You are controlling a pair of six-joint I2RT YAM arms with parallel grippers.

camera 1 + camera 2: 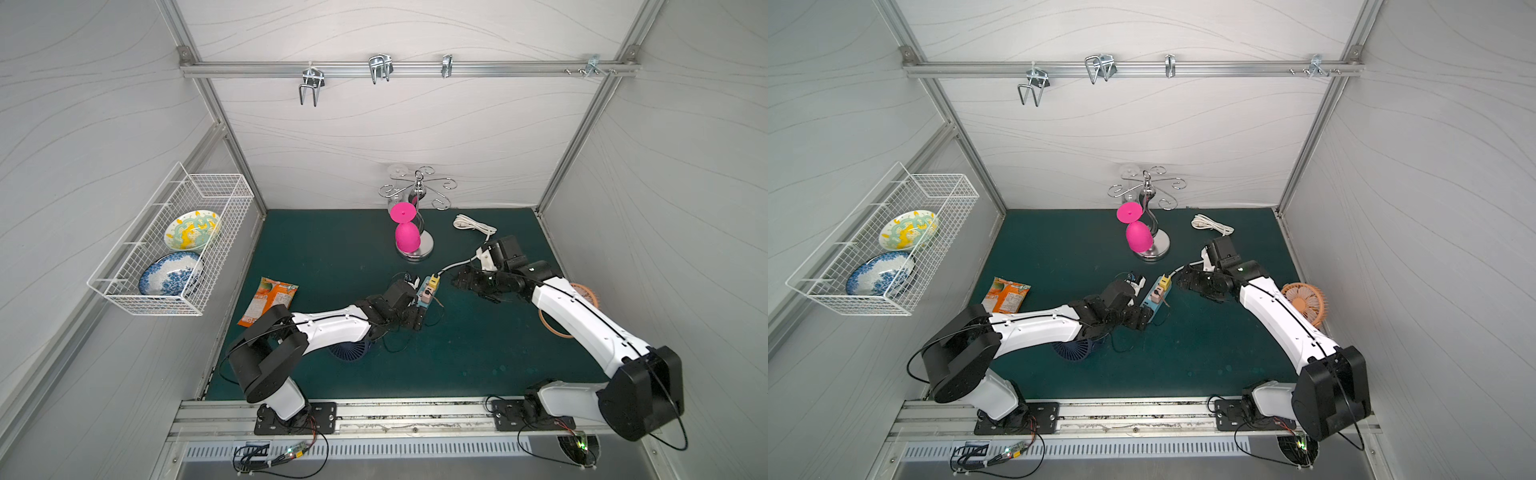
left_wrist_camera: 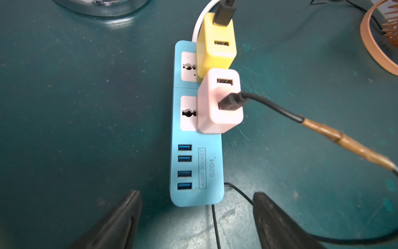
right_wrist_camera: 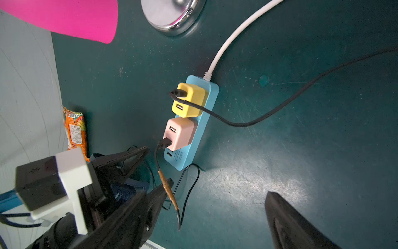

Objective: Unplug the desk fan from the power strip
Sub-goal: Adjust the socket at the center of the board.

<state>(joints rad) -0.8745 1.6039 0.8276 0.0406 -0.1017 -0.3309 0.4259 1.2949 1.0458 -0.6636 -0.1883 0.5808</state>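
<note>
The light-blue power strip (image 1: 428, 296) (image 1: 1151, 302) (image 2: 197, 170) (image 3: 197, 129) lies mid-table. A yellow adapter (image 2: 215, 45) (image 3: 189, 99) and a pink adapter (image 2: 219, 101) (image 3: 179, 134) sit in its sockets, each with a black cable. An orange desk fan (image 1: 1304, 301) stands at the right. A dark-blue fan (image 1: 347, 351) lies under my left arm. My left gripper (image 1: 415, 320) (image 2: 195, 192) is open, its jaws flanking the strip's port end without touching. My right gripper (image 1: 461, 280) (image 3: 211, 194) hangs open and empty beside the strip's cord end.
A chrome glass stand (image 1: 417, 249) with a pink glass (image 1: 406, 235) is behind the strip. Its white cord (image 1: 473, 224) coils at the back right. A snack bag (image 1: 270, 299) lies at the left. A wire basket (image 1: 174, 291) with plates hangs on the left wall.
</note>
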